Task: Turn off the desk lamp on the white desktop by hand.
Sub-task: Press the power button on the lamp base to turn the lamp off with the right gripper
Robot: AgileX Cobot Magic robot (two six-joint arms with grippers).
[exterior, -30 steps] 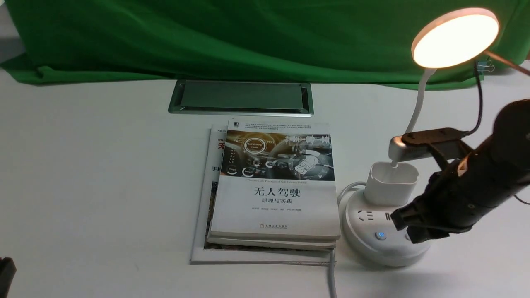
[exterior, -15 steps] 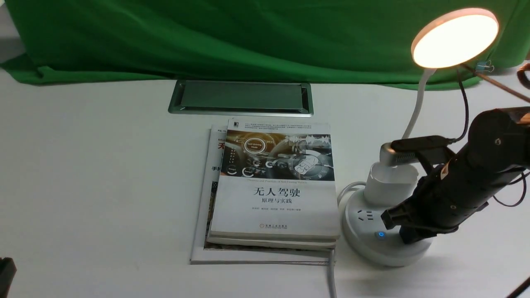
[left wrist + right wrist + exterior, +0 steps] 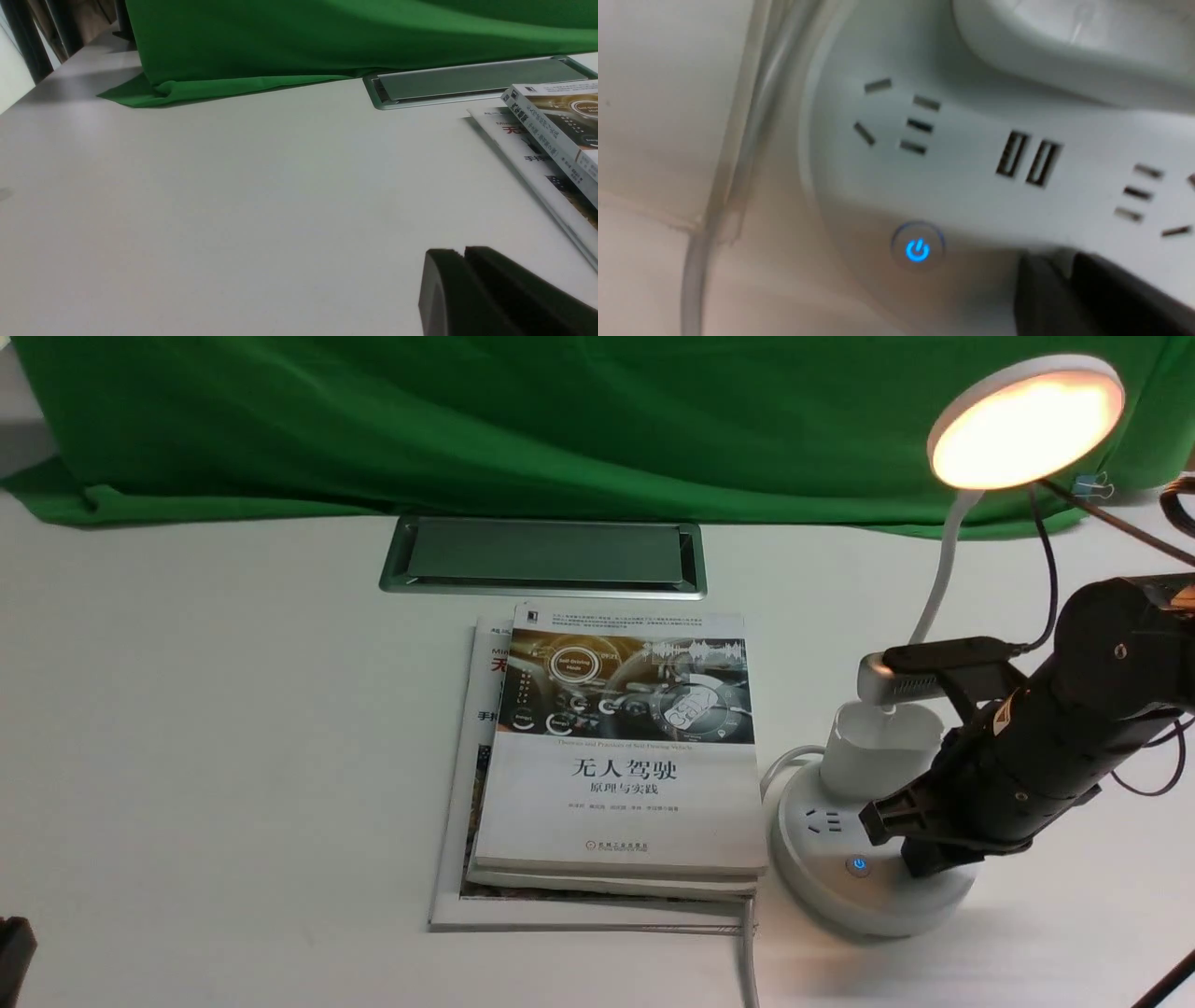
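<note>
The desk lamp stands at the right of the white desktop (image 3: 233, 756), and its disc head (image 3: 1027, 420) is glowing. Its round socket base (image 3: 822, 887) shows a blue-lit power button (image 3: 859, 866), seen close up as a blue-lit button (image 3: 918, 249). My right gripper (image 3: 910, 854) points down onto the base just right of that button. The fingers (image 3: 1036, 298) are pressed nearly together and hold nothing. Whatever lies under the tips is hidden. My left gripper (image 3: 462, 254) rests shut and empty, low over the bare desktop at the front left.
A stack of books (image 3: 621, 756) lies just left of the lamp base. The silver-framed hatch (image 3: 541, 555) sits behind them, in front of the green cloth (image 3: 467, 420). The white cup holder (image 3: 878, 747) stands on the base. A cable (image 3: 747, 961) runs toward the front edge.
My right arm has slid left and dropped a little, bringing its fingertips onto the base beside the blue button. The lamp head stays lit.
</note>
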